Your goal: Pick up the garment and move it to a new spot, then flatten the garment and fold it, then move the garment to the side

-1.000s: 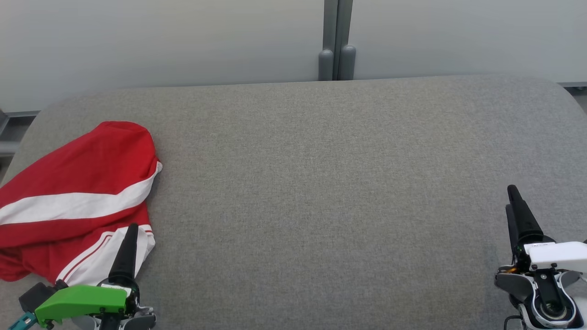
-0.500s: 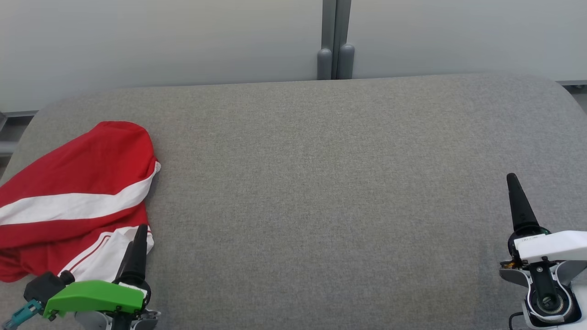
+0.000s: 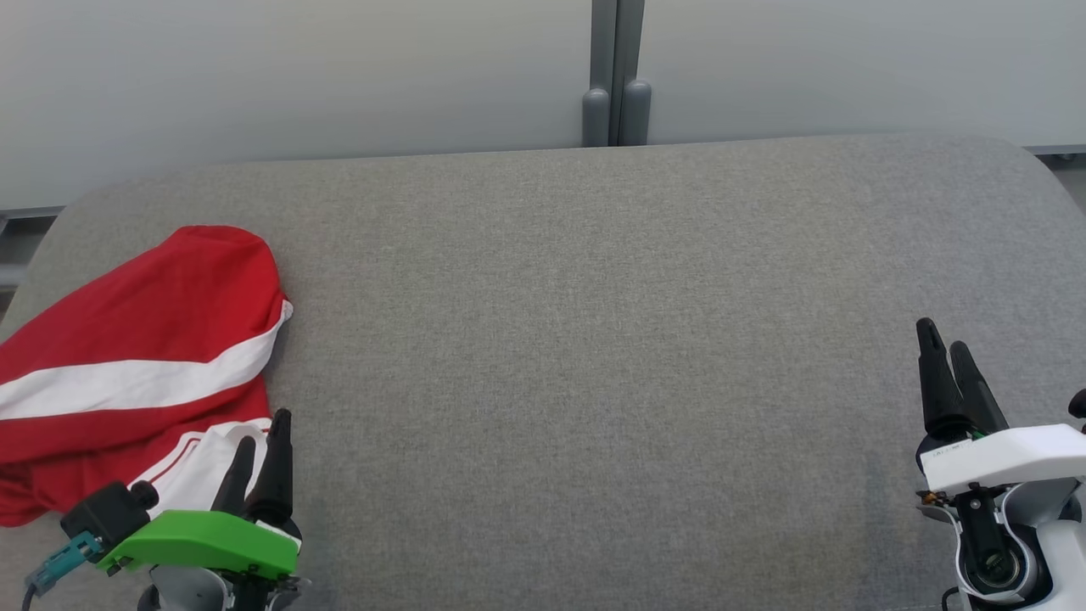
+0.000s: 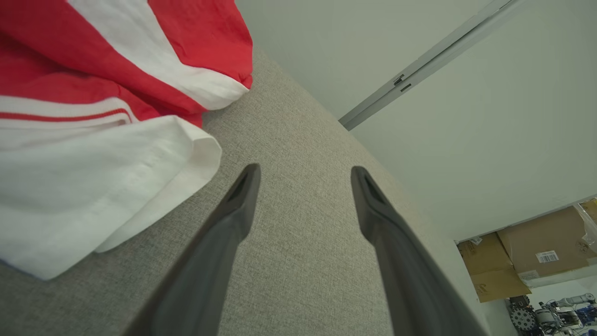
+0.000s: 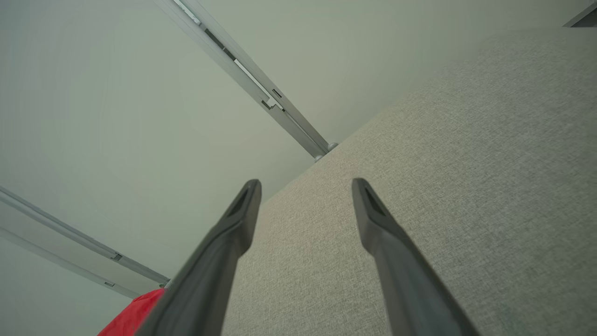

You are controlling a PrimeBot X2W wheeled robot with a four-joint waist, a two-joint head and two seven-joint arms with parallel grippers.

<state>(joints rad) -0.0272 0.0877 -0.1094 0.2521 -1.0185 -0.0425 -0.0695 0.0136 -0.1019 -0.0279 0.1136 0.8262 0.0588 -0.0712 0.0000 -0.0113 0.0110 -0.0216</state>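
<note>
The first step is in hand, I judge: the garment (image 3: 136, 356) lies crumpled and unheld at the left edge of the pad (image 3: 594, 339). The left gripper (image 3: 263, 428) is spread and empty just right of the garment's near white hem, and the right gripper (image 3: 941, 334), also spread and empty, hangs well apart at near right. Next, the left gripper must shift onto the hem and pinch a fold. Pale wall panels (image 3: 339, 68) and a grey post (image 3: 617, 102) stand behind the grey fabric pad.
</note>
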